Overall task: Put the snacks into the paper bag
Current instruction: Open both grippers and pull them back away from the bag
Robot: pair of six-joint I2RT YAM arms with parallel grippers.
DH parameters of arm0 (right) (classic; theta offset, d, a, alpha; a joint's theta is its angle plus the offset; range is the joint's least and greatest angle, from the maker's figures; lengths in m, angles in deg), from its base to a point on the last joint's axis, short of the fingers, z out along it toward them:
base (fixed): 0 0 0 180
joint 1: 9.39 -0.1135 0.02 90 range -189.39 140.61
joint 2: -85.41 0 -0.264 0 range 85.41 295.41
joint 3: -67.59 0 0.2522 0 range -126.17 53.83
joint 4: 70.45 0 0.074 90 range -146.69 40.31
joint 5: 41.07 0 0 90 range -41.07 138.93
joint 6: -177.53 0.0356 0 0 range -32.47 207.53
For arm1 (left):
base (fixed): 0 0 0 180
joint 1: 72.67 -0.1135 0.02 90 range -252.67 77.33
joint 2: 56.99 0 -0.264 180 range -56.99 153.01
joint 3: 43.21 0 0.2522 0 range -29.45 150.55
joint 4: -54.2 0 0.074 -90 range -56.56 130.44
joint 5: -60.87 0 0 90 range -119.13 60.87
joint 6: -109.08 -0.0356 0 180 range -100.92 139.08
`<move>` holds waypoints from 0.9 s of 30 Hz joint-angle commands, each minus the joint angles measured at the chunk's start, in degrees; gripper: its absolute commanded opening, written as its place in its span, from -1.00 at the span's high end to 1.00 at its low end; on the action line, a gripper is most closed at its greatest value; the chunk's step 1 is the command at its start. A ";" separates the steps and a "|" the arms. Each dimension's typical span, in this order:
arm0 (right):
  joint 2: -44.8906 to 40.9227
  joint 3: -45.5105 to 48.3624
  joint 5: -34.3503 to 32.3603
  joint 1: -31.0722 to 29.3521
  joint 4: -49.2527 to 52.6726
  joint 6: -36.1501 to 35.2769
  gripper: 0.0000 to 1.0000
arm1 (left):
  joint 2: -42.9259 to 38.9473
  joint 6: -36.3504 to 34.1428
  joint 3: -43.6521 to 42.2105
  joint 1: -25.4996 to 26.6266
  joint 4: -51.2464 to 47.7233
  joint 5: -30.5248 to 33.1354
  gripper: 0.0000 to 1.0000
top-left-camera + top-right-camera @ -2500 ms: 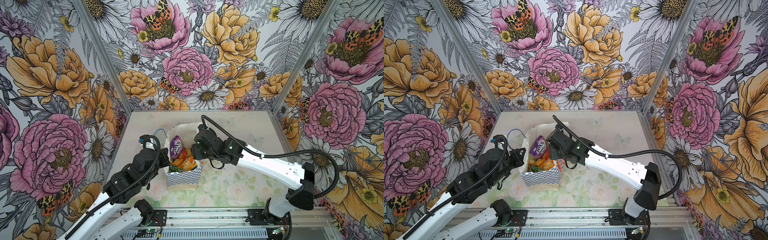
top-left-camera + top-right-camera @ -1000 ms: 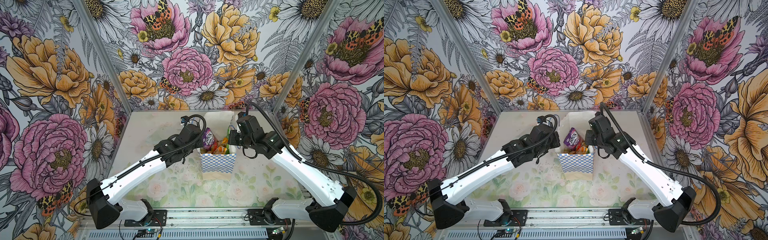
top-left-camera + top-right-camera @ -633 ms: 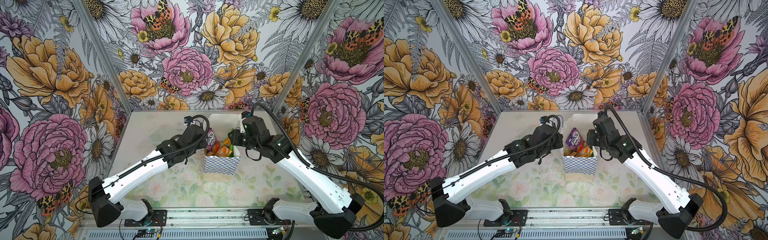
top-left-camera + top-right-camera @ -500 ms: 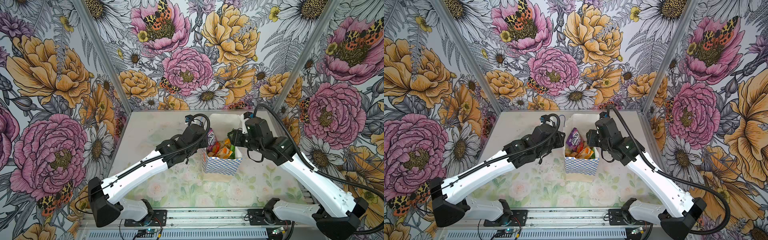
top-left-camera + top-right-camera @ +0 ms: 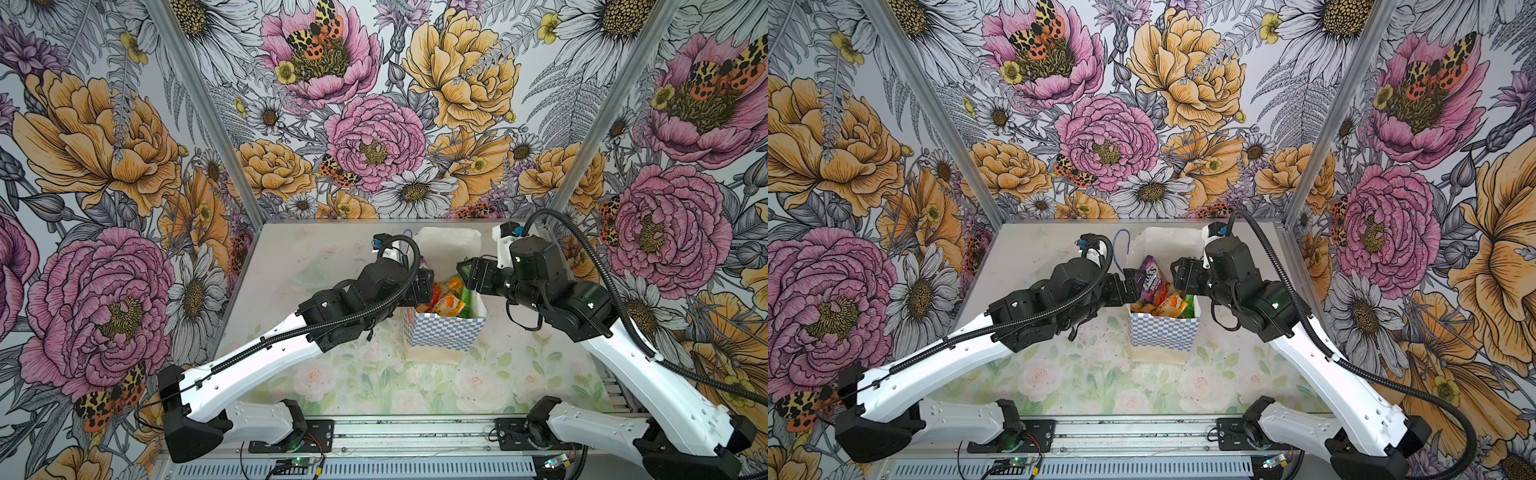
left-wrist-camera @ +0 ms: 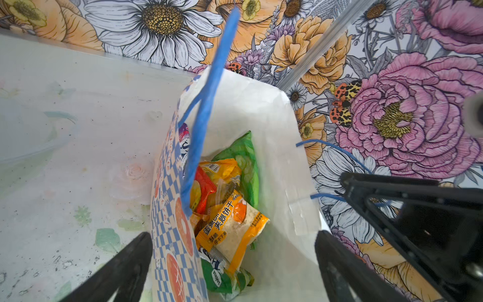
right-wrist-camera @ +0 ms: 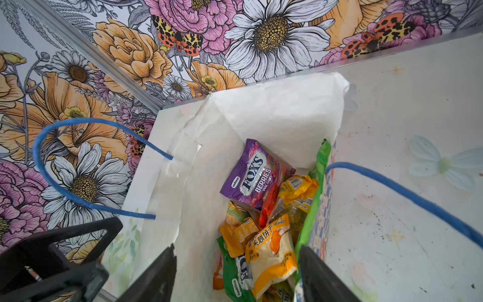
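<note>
1. The white paper bag with the blue-and-white checkered outside (image 5: 444, 332) stands upright on the pale floral-print desk (image 5: 353, 374). It's about mid-width and closer to the near edge than the far one.
2. Snacks look all in:
   - The purple crinkly Fox's Berries packet (image 7: 253, 175) leans on the wall at the left arm's side.
   - The big orange-yellow plastic packet (image 7: 271, 251) lies on top of the pile.
   - A green packet (image 6: 243, 157) sits along the opposite wall.
   - A red packet (image 6: 209, 191) is wedged in between.
   - I can't spot a packet loose on the desk in either top view, so I'd call the packing basically done.
3. The left hand (image 5: 1130, 286) is at the bag's left rim, fingers spread wide and pinching nothing.
4. The right hand (image 5: 1183, 276) is at the right rim, also spread and empty.
5. Main worry is the thin blue cord handles (image 6: 209, 104). In the left wrist view one loop runs right up against the right hand's finger, and I can't tell if it's hooked round it. If that hand pulls away with the cord caught, a light bag like this probably tips or drags and dumps the lot.
6. The purple packet also rides high near the rim, and the paper walls look soft. A bump from either hand could flip it back out.
</note>
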 commanded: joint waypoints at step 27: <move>-38.80 25.13 -42.16 0.15 4.98 3.83 -0.52 | -47.74 -10.12 -39.83 1.66 5.31 54.20 -0.97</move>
